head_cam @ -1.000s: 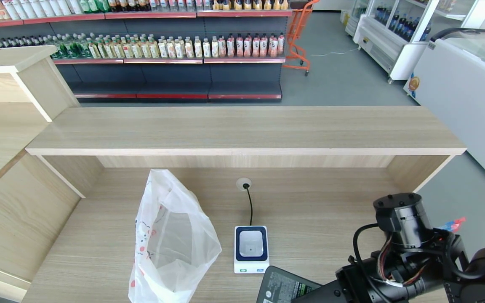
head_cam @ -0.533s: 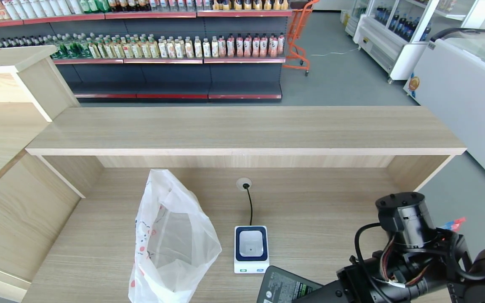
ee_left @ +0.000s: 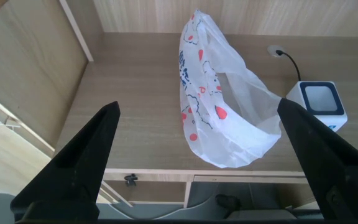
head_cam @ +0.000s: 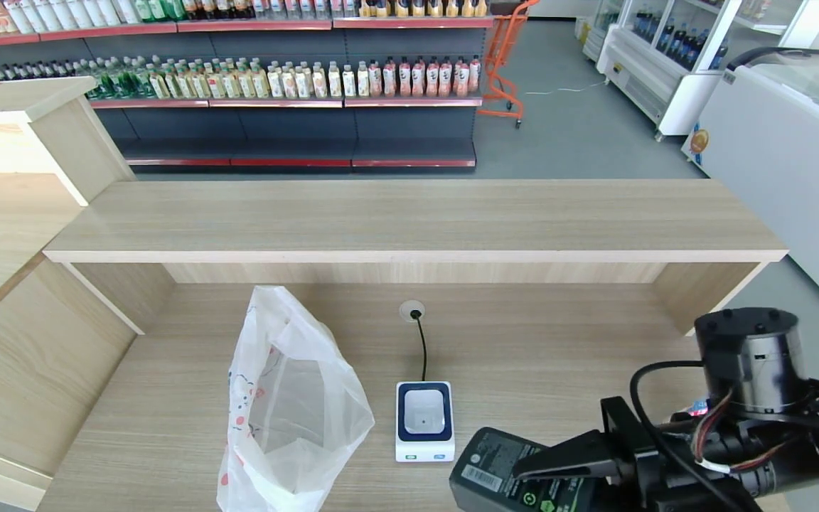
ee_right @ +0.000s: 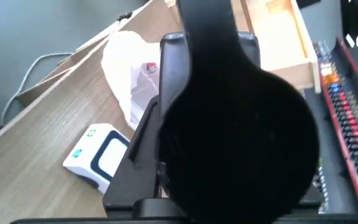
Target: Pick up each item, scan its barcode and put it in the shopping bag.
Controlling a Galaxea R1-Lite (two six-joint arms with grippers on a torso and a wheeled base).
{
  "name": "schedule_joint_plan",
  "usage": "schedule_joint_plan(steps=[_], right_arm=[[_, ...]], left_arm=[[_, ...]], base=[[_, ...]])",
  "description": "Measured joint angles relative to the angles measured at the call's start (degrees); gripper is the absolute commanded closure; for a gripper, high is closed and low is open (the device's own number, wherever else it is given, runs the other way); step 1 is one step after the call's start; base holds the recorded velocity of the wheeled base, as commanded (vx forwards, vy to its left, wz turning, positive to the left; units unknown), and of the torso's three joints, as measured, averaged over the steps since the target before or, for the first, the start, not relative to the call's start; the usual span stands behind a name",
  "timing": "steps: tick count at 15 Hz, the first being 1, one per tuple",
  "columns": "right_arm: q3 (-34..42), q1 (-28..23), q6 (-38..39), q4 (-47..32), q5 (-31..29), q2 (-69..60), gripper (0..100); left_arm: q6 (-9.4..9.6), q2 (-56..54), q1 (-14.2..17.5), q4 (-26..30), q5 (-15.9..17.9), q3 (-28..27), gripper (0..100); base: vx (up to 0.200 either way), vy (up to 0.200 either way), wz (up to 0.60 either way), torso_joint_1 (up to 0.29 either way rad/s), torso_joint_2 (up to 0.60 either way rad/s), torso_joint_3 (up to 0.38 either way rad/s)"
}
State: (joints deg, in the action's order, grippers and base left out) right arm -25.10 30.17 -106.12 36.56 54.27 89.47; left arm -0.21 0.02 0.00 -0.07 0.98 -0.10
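In the lower right of the head view the right hand [head_cam: 544, 466] is clamped on a dark pack [head_cam: 502, 473], gripping it at its right end, so the task's thing is in the air well above the tabletop [head_cam: 559, 341] rather than lying on it. The pack's long axis runs roughly across the frame, and its free left end points toward the scanner [head_cam: 424, 421]. The scanner stands just up and left of that end, close by but apart, with its glass window facing upward and its cable [head_cam: 421, 348] running to the back of the tabletop. A white barcode label [head_cam: 484, 478] sits on the pack's upper face near the free end, beside some green marks. The print is too small to read. Because the label faces up, as the window does, the scan will probably need the pack turned over and carried a little left over the glass. The shopping bag [head_cam: 288, 405] stands left of the scanner with its mouth open, the far side of the scanner from the pack. The left hand [ee_left: 197, 106] hangs with its fingers spread wide and holds nothing, with the bag beyond it. The right arm is plainly the nearer one.
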Motion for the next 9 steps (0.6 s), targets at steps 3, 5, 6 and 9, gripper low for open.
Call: schedule_joint_plan(steps=[3,5,6,9], right_arm=[[2.0,-7.2,26.9,-4.2,-1.9,-6.7,100],[2.1,-12.7,48.0,-5.1,-2.3,-9.9,100],[1.9,-15.5,58.1,-5.3,-2.4,-11.0,100],[0.6,-21.4,85.7,-5.6,-2.5,-12.4,100]], left_arm=[[-0.01,0.0,0.0,0.0,0.0,0.0,0],[0.00,0.0,0.0,0.0,0.0,0.0,0],[0.00,0.0,0.0,0.0,0.0,0.0,0],[0.00,0.0,0.0,0.0,0.0,0.0,0]], base=[[0.000,0.000,0.00,0.000,0.00,0.000],[0.000,0.000,0.00,0.000,0.00,0.000],[0.000,0.000,0.00,0.000,0.00,0.000],[0.000,0.000,0.00,0.000,0.00,0.000]])
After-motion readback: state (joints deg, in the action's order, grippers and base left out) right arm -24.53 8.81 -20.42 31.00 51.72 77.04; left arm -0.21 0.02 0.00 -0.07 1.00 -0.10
